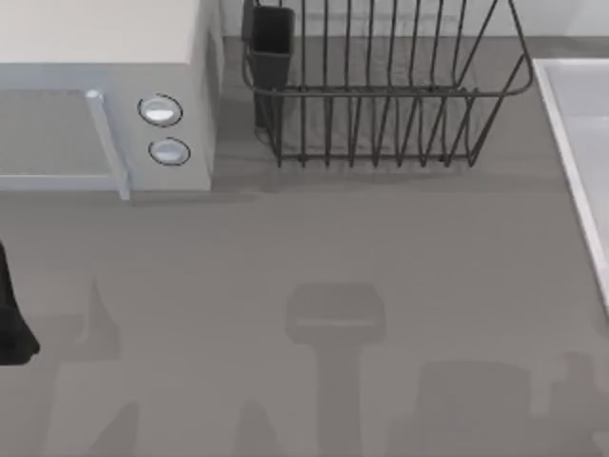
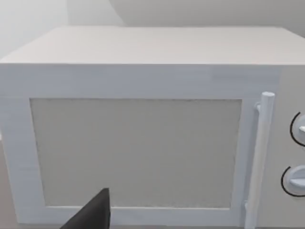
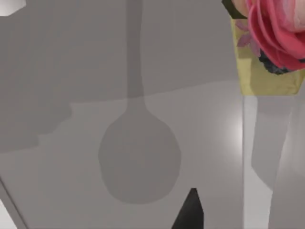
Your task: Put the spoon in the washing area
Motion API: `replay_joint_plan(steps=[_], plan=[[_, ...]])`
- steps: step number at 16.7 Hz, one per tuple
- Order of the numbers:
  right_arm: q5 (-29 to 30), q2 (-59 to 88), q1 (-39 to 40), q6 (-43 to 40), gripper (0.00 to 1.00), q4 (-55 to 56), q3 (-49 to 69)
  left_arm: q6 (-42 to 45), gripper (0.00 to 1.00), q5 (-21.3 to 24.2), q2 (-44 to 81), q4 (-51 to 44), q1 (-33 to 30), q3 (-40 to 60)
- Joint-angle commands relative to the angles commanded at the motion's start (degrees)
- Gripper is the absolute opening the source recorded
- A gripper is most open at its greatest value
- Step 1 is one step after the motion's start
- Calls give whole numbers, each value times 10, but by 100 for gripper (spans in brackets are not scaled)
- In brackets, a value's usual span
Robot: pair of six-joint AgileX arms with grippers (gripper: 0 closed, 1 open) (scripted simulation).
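Black at the table's left edge in the top view, part of my left arm (image 1: 11,314) shows; whether its fingers are parted or closed, I cannot tell. One dark fingertip (image 2: 93,212) points at the white microwave (image 2: 143,143) with 2 round knobs (image 1: 160,110). My right wrist looks down on the spoon (image 3: 138,152), grey, on a pale surface beside a yellow vase (image 3: 267,67) of pink flowers. At the table's right edge lies the washing area (image 1: 576,143), beside the dark wire rack (image 1: 381,86).

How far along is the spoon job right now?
I cannot tell how far the pickup has got: the right end effector hangs over the grey countertop, with a grey spoon shape below it; held or not, I cannot tell. Remaining: check the grip, then whatever is left of grasping the spoon, carrying it to the washing area and releasing it. The left arm idles facing the microwave.
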Motion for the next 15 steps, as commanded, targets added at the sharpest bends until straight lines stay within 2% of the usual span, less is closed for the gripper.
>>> replay_joint_plan(steps=[3, 6, 15], plan=[[1, 50, -1, 0, 0, -21, 55, 0, 100, 0, 0, 0, 0, 0], [2, 140, 1, 0, 0, -57, 164, 0, 100, 0, 0, 0, 0, 0], [5, 517, 21, 17, 0, -210, 711, 0, 100, 0, 0, 0, 0, 0]])
